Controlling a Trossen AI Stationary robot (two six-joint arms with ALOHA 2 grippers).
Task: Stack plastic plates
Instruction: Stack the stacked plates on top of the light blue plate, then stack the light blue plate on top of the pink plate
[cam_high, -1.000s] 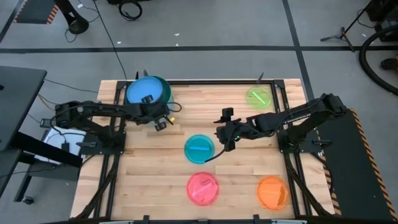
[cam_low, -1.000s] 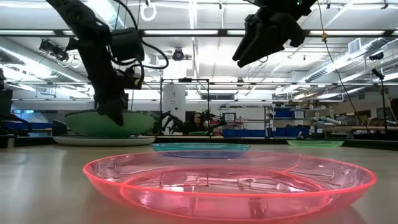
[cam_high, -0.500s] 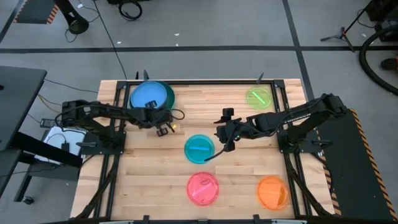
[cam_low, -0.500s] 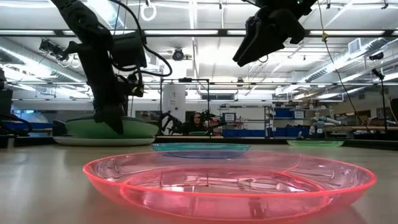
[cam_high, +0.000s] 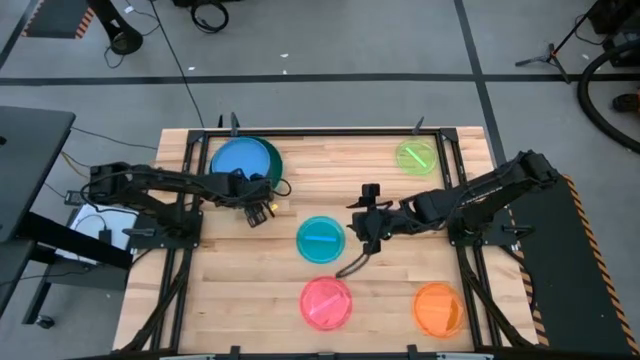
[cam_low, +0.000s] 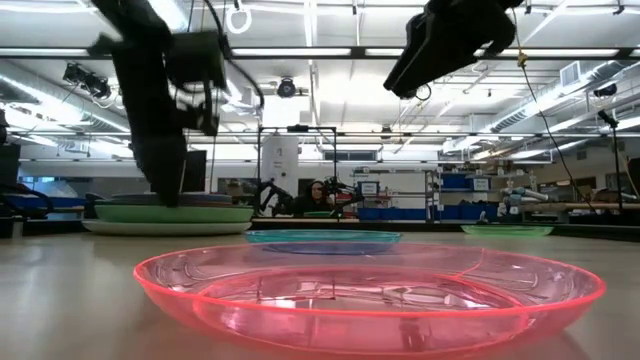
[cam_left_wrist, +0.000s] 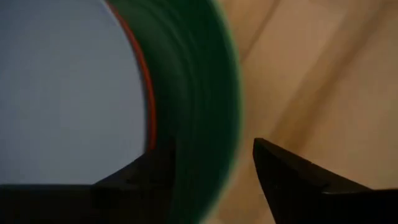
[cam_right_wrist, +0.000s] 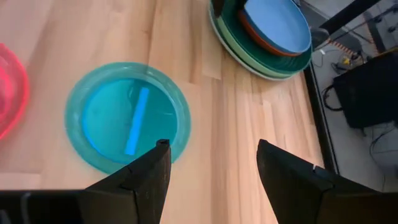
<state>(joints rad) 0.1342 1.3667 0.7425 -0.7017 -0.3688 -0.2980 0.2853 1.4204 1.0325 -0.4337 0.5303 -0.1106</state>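
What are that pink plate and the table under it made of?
The pink plate looks like glossy, see-through plastic: light passes through it and its rim glints. The table looks like pale wooden planks with a smooth finish; board seams and grain show.

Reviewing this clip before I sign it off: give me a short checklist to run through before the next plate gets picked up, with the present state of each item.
1. Right gripper open and empty: ok, fingers apart in its wrist view.
2. Right gripper lined up with the teal plate: not ok, it hangs well above the table, off to the plate's side.
3. Teal plate lies flat and apart from the pink plate: ok.
4. Left gripper clear of the stack: not ok, it sits at the stack's rim.
5. Stack settled and even: cannot tell, the left wrist view is blurred.
6. Lime plate and orange plate unobstructed: ok.
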